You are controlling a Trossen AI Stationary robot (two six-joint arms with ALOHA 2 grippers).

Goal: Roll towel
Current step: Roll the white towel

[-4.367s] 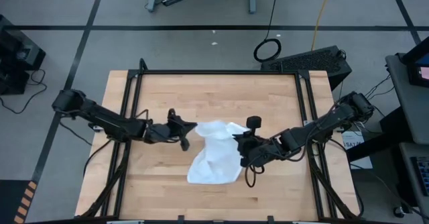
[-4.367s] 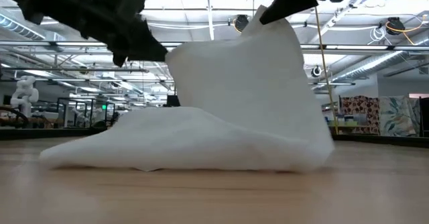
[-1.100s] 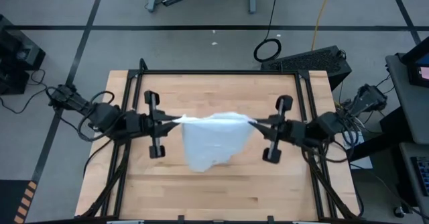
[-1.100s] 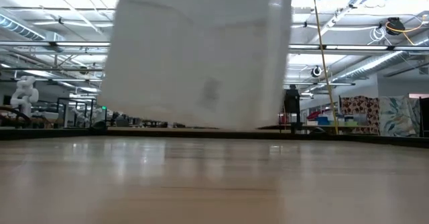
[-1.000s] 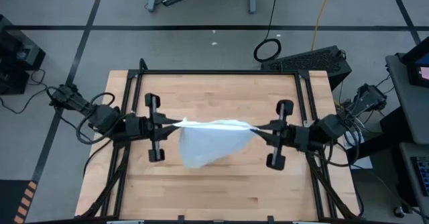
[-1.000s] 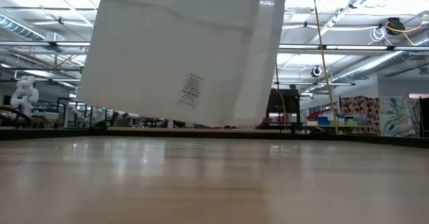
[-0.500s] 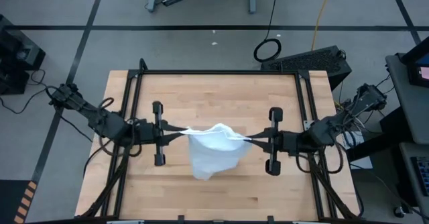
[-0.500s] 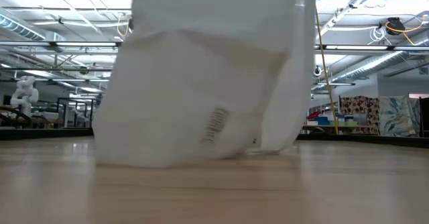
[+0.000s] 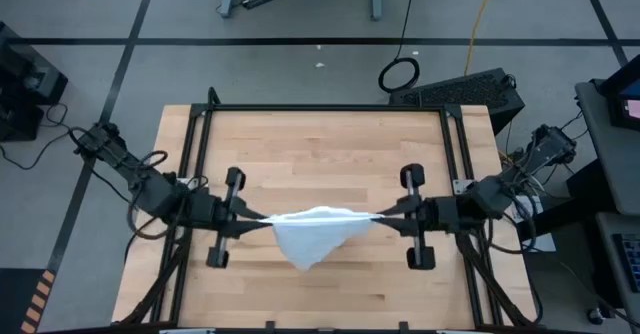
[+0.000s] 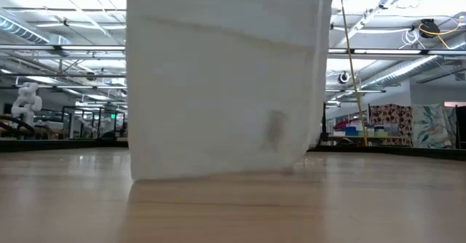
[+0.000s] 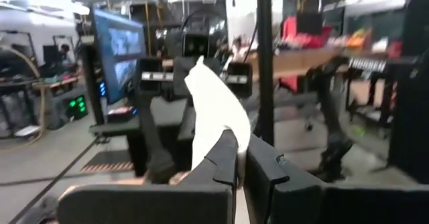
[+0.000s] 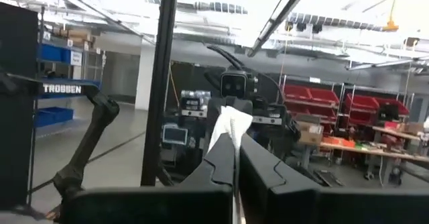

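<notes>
The white towel (image 9: 314, 229) hangs in the air between my two grippers over the near half of the wooden table (image 9: 320, 144). Its top edge runs from one gripper to the other and the rest droops to a point (image 9: 304, 263). In the low view the towel (image 10: 226, 83) is a broad sheet whose lower edge (image 10: 218, 174) is at table level; whether it touches the wood I cannot tell. My left gripper (image 9: 262, 220) is shut on the towel's left end. My right gripper (image 9: 378, 215) is shut on its right end. My left gripper pinches the towel's left upper corner (image 11: 224, 127) between its two fingers, coming about level from the table's left. The corner is held at the fingertips. My right gripper pinches the right upper corner (image 12: 231, 125) the same way, level from the table's right. The top edge (image 9: 320, 214) is drawn nearly taut between them and the towel hangs below.
Black frame rails run along the table's left side (image 9: 190, 164) and right side (image 9: 462, 164) and across its far edge (image 9: 320, 108). Bare wood lies on the far half of the table.
Both grippers have moved toward the table's near edge and well up, rolling at the wrist, still shut on the corners. The towel has come with them. Its lower part, which lay on the table, now hangs down to table level.
</notes>
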